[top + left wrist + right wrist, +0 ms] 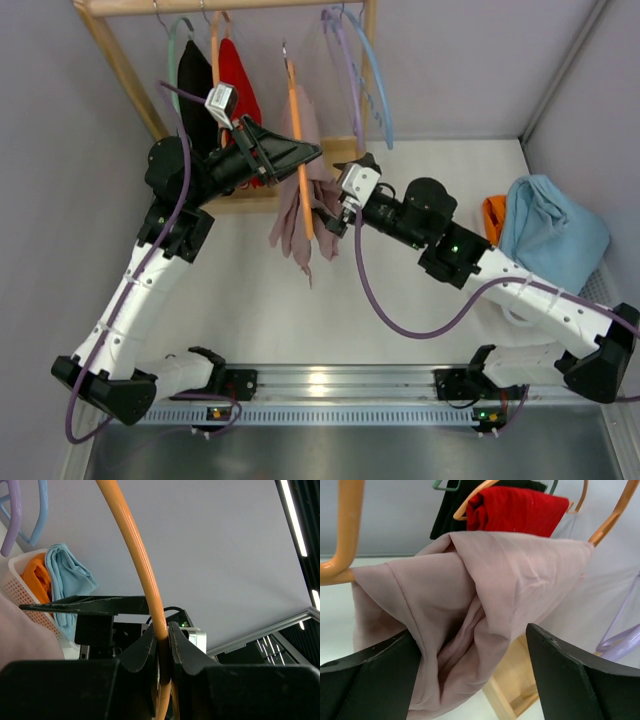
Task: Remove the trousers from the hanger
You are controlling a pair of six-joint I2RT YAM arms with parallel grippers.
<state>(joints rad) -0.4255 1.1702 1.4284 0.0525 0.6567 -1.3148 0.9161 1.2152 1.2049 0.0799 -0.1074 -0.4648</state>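
The orange hanger (297, 130) is held tilted, its metal hook clear of the rack rail, and the dusty-pink trousers (298, 215) droop limp over it toward the table. My left gripper (303, 152) is shut on the hanger's orange arm; in the left wrist view the hanger (142, 570) runs down between the closed fingers (182, 645). My right gripper (330, 217) is open just right of the trousers. In the right wrist view a folded bunch of the trousers (485, 590) lies between its spread fingers (580, 680), against the left one. The hanger ends (345, 530) show at both sides.
A wooden rack (120, 70) stands at the back with a black garment (193, 90), a red garment (238, 80), and lilac (345, 60) and blue hangers (380, 90). A white basket (20, 585) at the right holds light blue cloth (550, 230) and orange cloth (493, 215).
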